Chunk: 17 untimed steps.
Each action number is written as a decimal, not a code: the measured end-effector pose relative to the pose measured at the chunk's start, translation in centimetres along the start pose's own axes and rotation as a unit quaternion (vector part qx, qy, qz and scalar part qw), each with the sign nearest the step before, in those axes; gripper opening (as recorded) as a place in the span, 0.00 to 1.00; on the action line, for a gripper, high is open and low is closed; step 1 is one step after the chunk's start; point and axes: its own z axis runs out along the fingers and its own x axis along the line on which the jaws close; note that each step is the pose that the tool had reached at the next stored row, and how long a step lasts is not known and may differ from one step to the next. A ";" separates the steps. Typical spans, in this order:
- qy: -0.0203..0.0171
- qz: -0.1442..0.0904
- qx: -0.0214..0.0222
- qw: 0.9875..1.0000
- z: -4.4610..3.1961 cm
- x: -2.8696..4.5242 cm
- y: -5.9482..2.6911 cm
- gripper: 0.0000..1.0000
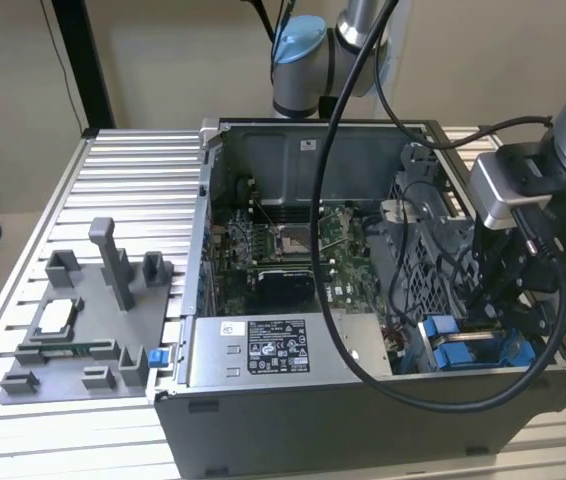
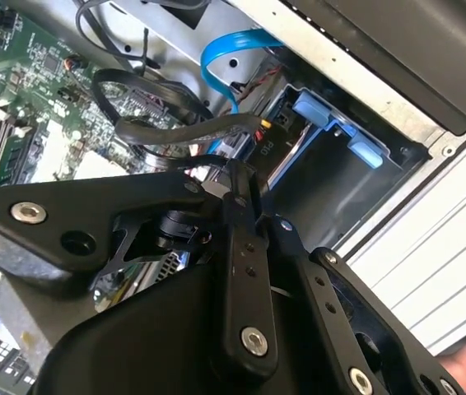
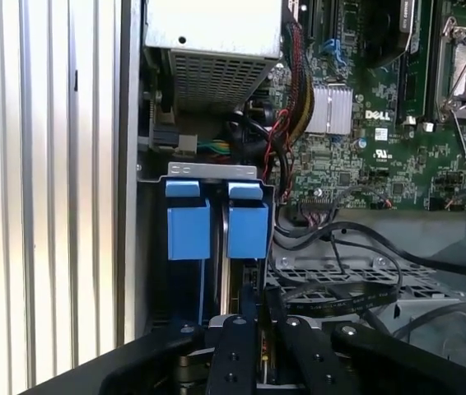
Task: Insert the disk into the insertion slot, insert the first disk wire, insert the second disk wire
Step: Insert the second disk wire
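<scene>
My gripper reaches down into the open computer case at the exterior view's right. It hangs right over the insertion slot with its bright blue rails. In the first wrist view the gripper stands just short of the two blue rail tabs, with the jaws drawn together and only a thin sliver between them. In the second wrist view the gripper sits beside a black power wire with its connector, and the slot's dark cavity lies close by. A blue flat wire loops behind. The disk is hidden.
The silver labelled power-supply box sits at the case front, and the green motherboard lies in the middle. A bundle of black cables crosses the perforated cage next to the slot. A grey fixture with parts rests on the slatted table.
</scene>
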 end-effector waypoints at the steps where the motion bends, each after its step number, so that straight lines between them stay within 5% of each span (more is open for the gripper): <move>1: 0.000 0.000 0.000 1.000 0.06 0.01 0.00 0.00; 9: 0.000 0.000 0.000 1.000 0.45 0.07 0.00 0.00; 10: 0.000 0.000 0.000 1.000 0.43 0.07 0.00 1.00; 17: 0.000 0.000 0.000 1.000 -2.21 -0.34 0.00 1.00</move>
